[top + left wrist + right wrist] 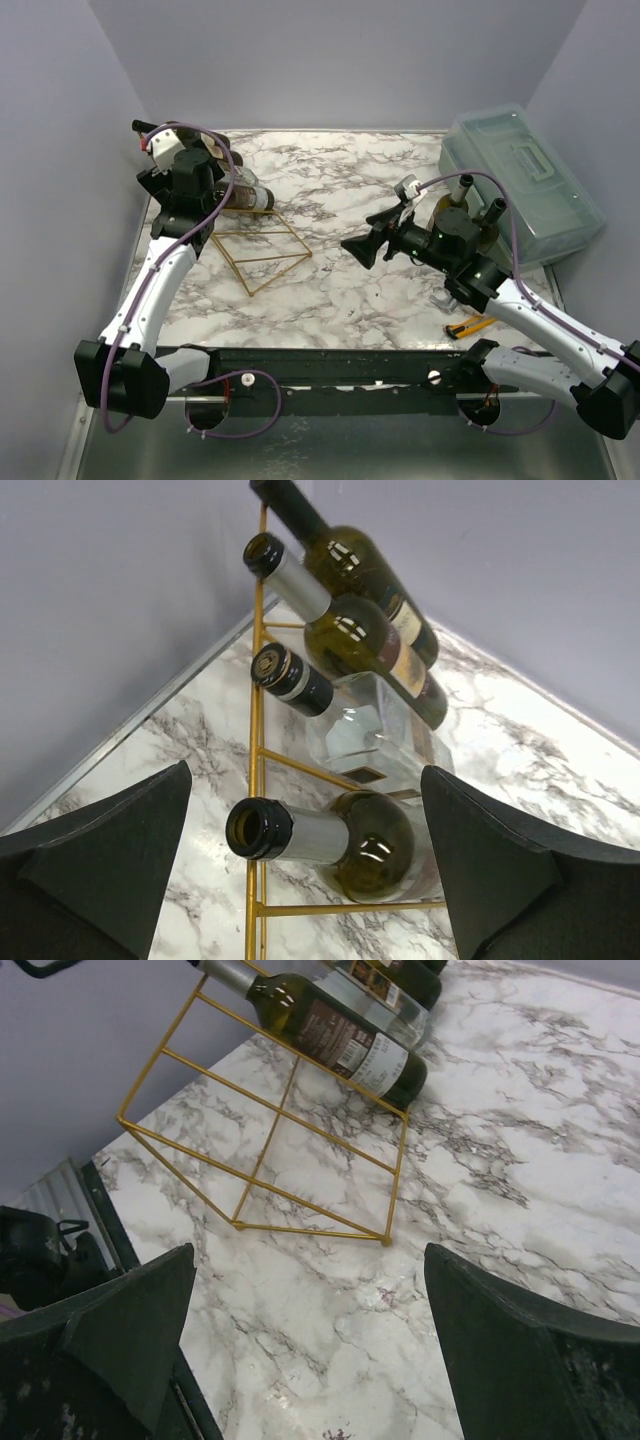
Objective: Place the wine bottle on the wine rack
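The left tool (pixel 305 775) is spread wide open and grips nothing. Between its fingers the wine bottle (pixel 350 845) lies on the gold wire wine rack (pixel 256 730), beside three other bottles (pixel 350 640). The right tool (pixel 310 1255), also open and empty, hovers over the marble table (pixel 520 1160).

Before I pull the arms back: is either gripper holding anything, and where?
Nothing is held. Both the left gripper and the right gripper are open; the nearest bottle lies free on the rack.
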`<state>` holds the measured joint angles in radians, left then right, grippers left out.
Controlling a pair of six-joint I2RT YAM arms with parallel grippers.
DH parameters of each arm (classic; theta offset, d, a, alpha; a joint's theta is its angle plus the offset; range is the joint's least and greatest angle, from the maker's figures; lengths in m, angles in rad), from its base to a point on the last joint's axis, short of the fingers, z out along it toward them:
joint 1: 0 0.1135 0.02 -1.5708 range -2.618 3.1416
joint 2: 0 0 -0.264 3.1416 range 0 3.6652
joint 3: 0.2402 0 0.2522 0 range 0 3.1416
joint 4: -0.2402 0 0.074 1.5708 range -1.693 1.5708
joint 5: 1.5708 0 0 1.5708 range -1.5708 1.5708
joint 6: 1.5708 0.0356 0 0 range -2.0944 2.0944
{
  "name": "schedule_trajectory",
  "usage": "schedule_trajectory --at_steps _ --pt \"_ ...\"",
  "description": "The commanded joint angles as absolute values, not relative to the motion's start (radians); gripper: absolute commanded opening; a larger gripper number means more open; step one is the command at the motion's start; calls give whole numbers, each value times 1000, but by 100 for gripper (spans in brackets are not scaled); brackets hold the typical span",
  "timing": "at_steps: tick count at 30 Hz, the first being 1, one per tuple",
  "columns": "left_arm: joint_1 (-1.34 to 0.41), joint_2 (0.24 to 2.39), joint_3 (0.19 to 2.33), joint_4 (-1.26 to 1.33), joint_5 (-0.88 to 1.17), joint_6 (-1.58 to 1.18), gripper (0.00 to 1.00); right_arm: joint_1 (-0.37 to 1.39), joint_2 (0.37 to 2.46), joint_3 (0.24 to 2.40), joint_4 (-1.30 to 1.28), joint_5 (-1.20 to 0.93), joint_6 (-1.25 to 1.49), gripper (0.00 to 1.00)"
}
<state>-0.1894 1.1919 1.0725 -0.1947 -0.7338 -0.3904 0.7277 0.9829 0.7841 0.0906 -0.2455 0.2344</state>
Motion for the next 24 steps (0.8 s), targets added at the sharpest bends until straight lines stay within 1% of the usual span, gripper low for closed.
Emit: schedule_trajectory --at_steps 1,10,14,20,22,24 --pt "-189 1120 1142 -240 -591 -354 99 735 965 837 8 -117 215 100" --pt "-189 1085 1185 -260 -135 -344 99 735 904 904 -147 211 276 100" --pt "-192 1090 1193 -262 86 -404 99 735 858 953 -226 316 249 100" --pt "-262 1175 1193 -169 197 -567 99 734 776 992 -298 447 245 100" --pt "-329 1222 1213 -140 207 -577 99 734 749 997 -310 466 250 100" --pt "-434 1272 1244 -127 165 -534 99 735 719 1000 -315 465 251 100"
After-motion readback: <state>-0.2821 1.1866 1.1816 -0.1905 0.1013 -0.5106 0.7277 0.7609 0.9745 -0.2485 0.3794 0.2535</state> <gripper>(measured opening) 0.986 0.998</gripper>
